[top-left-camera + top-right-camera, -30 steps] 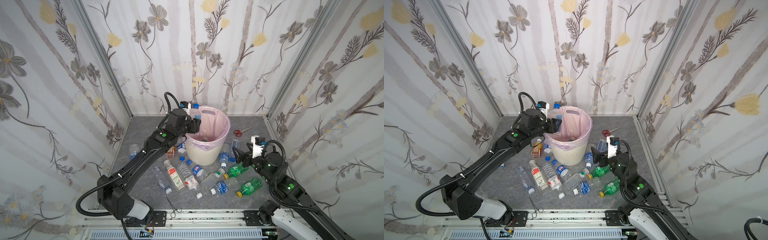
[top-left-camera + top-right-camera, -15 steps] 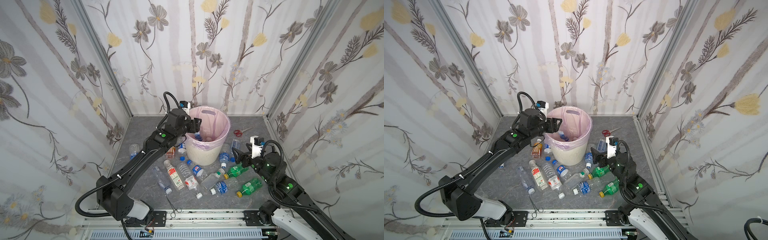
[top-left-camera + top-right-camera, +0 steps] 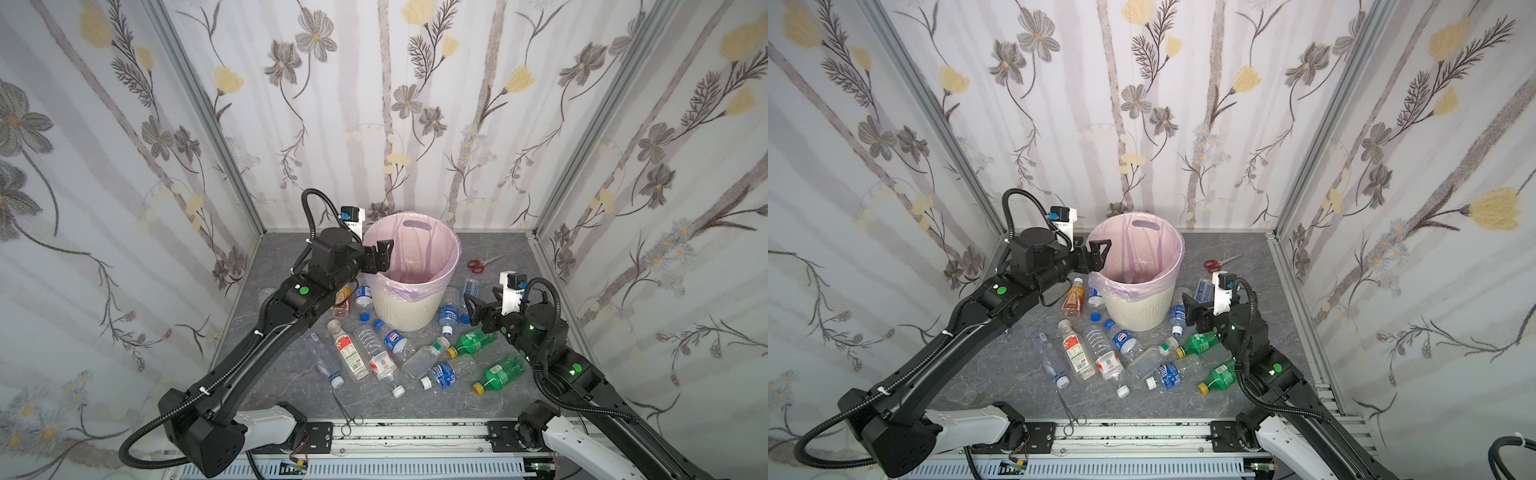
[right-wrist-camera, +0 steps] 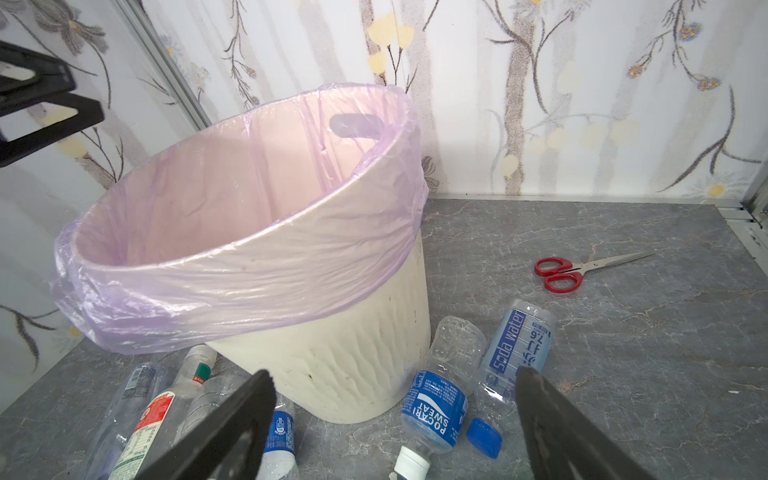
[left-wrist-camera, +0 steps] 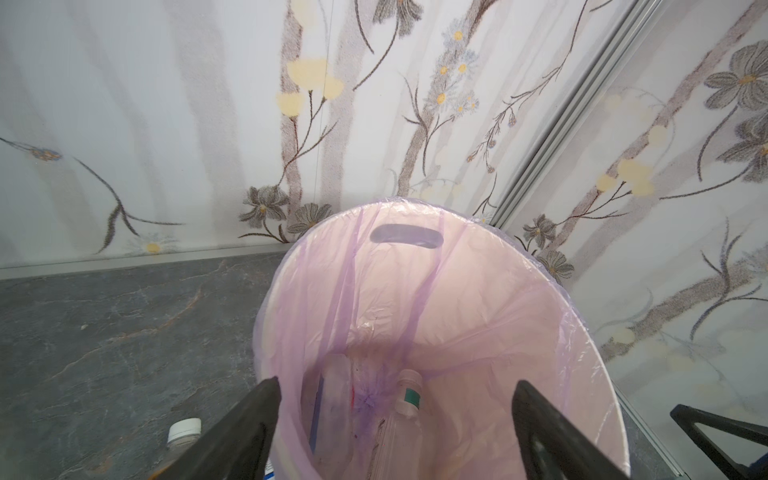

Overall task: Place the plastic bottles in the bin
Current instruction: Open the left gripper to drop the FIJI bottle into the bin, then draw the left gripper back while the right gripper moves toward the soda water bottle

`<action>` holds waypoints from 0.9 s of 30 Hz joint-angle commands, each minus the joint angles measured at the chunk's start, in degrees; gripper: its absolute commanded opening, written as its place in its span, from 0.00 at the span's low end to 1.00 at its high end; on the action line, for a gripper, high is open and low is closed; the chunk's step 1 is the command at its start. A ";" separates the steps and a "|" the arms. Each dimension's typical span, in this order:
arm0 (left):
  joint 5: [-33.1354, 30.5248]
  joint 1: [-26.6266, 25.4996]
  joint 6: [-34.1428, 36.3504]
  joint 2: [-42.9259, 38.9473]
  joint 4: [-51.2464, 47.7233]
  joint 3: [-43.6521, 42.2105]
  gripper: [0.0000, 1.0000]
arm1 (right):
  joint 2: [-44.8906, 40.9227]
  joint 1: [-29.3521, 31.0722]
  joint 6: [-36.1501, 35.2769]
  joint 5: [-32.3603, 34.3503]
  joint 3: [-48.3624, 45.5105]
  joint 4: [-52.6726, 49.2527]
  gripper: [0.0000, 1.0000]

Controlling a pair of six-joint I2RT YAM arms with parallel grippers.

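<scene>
Left wrist view: my left tool [image 5: 395,384] is spread, empty, over the bin [image 5: 478,291]; plastic bottles [image 5: 409,399] lie inside. My right tool [image 4: 395,372] is spread too. More bottles litter the table [image 3: 449,405], bin's 3 through 9 o'clock.

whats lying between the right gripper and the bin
A blue-labelled Pocari Sweat bottle lies on its side there, near the bin's wall, a blue-capped soda water bottle beside it. The right wrist view shows it, ahead of the open right gripper.
</scene>
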 commanded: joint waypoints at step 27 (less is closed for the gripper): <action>4.54 15.73 2.64 -14.19 0.55 -24.89 0.95 | 16.17 -17.21 7.71 0.56 -0.51 -0.90 0.86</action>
